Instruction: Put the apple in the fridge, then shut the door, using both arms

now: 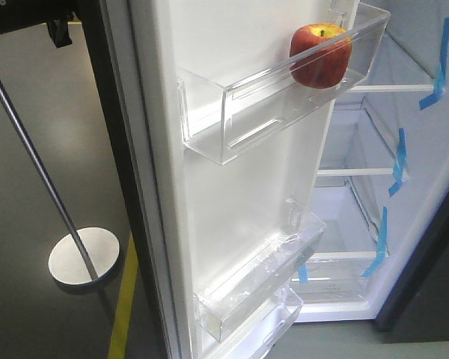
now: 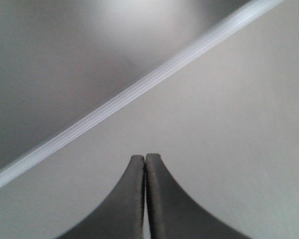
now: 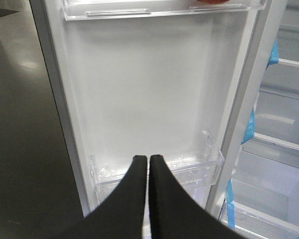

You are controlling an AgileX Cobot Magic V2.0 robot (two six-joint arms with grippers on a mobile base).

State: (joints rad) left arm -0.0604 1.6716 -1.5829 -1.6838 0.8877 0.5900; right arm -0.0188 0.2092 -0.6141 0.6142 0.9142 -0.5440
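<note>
The red apple [image 1: 320, 54] with yellow patches sits in the upper clear bin [image 1: 232, 112] of the open fridge door [image 1: 232, 194]; a red sliver of the apple [image 3: 209, 1] shows at the top of the right wrist view. The fridge [image 1: 404, 149] stands open with white interior, clear shelves and blue tape strips [image 1: 399, 161]. My right gripper [image 3: 149, 158] is shut and empty, facing the white inside of the door [image 3: 149, 84] above a lower bin [image 3: 189, 167]. My left gripper [image 2: 145, 157] is shut and empty, close to a flat grey surface crossed by a pale strip [image 2: 139, 89].
A metal pole with a round base [image 1: 84, 256] stands on the dark floor left of the door. A yellow floor line [image 1: 123, 307] runs beside the door's edge. More clear bins [image 1: 247, 299] sit low on the door.
</note>
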